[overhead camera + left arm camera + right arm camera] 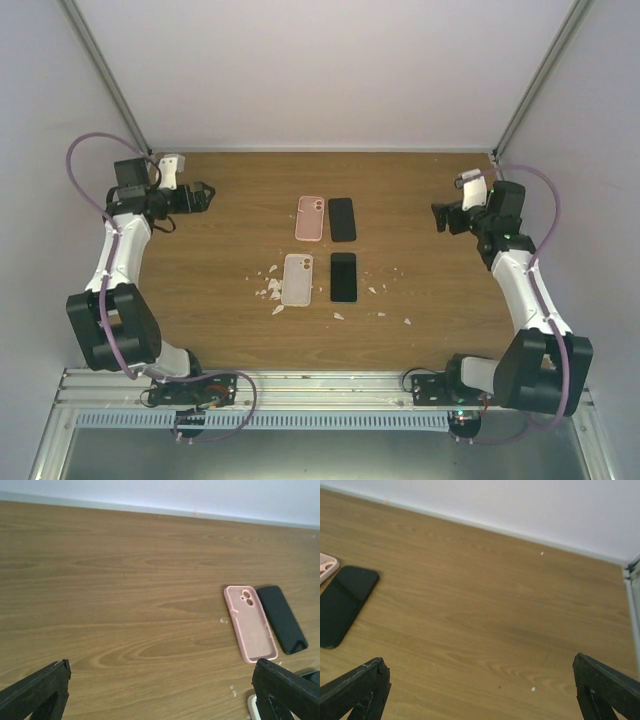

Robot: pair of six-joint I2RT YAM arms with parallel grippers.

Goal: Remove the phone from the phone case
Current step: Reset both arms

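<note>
A pink phone case (310, 218) lies at mid-table with a black phone (342, 219) flat just right of it, apart from it. Nearer me, a whitish case (297, 279) lies beside a second black phone (343, 277). My left gripper (205, 195) is open and empty at the far left, well away from them. My right gripper (440, 217) is open and empty at the far right. The left wrist view shows the pink case (250, 622), the phone (281, 618) and a corner of the whitish case (252, 705). The right wrist view shows the phone (342, 605) and a pink case corner (326, 565).
Small white scraps (270, 288) lie scattered around the whitish case and to the right of the near phone (380, 290). Pale walls enclose the wooden table (200, 290) on three sides. A metal rail (330, 385) runs along the near edge.
</note>
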